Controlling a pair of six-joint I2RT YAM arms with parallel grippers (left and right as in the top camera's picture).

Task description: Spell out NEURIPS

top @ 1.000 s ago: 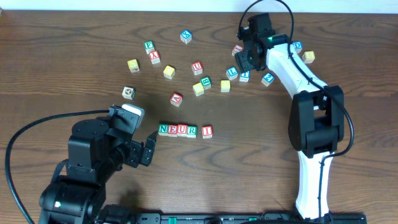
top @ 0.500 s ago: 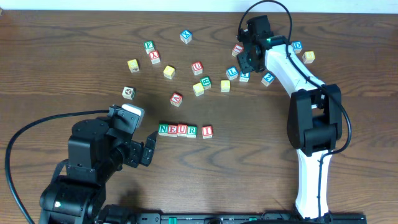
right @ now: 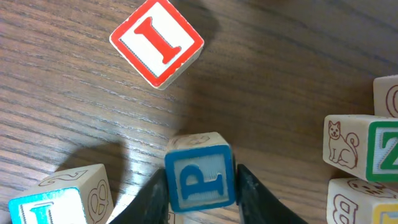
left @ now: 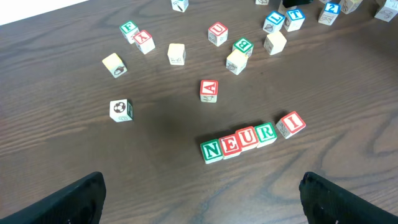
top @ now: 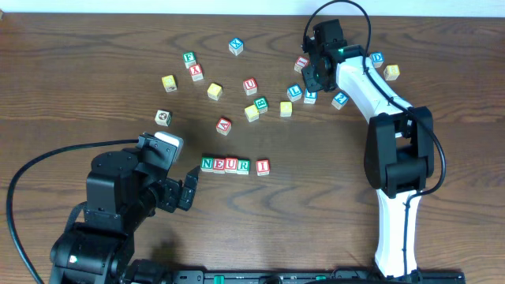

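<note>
The blocks N, E, U, R stand in a row at the table's centre, with a red I block just right of them; the row also shows in the left wrist view. My right gripper at the back right is shut on a blue P block, its fingers pressing both sides. A red I block lies just beyond it. My left gripper is open and empty, left of the row.
Loose letter blocks are scattered across the back: A, U, X, a green-lettered pair and several around the right gripper. A picture block lies at the left.
The right gripper has shifted slightly at the back cluster. The left arm and the row of blocks have not moved.
</note>
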